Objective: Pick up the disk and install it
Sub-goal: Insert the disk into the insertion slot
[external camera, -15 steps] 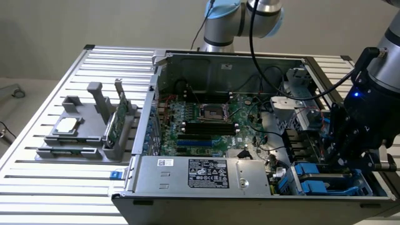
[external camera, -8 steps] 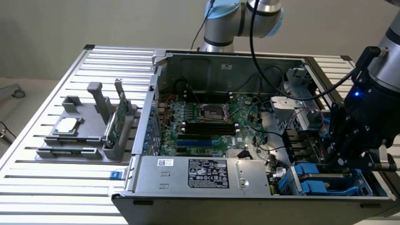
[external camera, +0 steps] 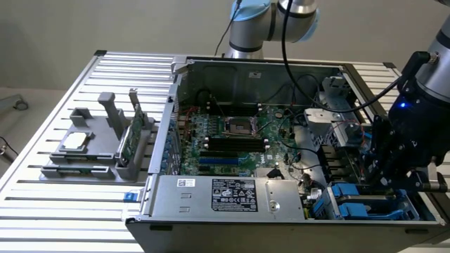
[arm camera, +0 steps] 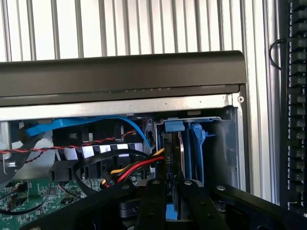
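One black two-fingered gripper [arm camera: 171, 187] hangs over the drive bay in a corner of the open grey metal computer case [external camera: 246, 71], at the exterior view's right. Its fingers are drawn close together and clamped on the flat silver-grey hard disk with blue plastic rails [arm camera: 184, 153]. The disk stands on edge, partly down in the bay, just beside a bundle of red, yellow and black cables [arm camera: 136, 167] and near the green motherboard [arm camera: 38, 191].
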